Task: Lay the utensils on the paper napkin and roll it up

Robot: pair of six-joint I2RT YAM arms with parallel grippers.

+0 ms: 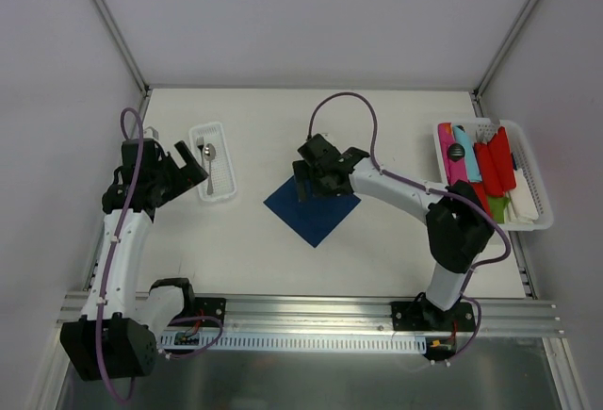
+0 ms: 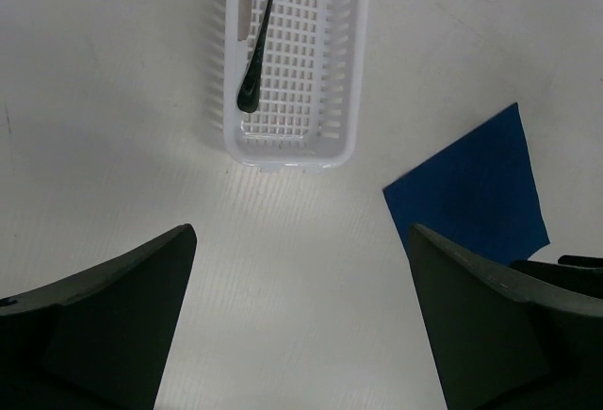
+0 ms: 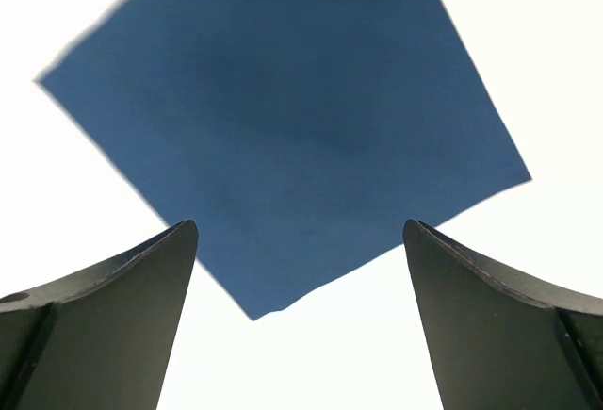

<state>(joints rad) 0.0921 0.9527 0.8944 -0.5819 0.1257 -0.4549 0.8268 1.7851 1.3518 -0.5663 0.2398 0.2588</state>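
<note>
Overhead, the soft, flimsy paper napkin [image 1: 312, 208] lies flat mid-table; the spoon [image 1: 209, 160], probably light, stiff and slippery, waits in a white tray [image 1: 217, 199] at nine o'clock, best pinched mid-handle. Left wrist: the left gripper [image 2: 300, 231] hovers wide-jawed at the tray's six o'clock. Right wrist: the right gripper [image 3: 300, 226] gapes empty over the napkin.

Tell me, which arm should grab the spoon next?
Left. The left gripper is open and points at the tray, where the spoon lies. The right gripper hovers over the napkin, farther from the tray.
</note>
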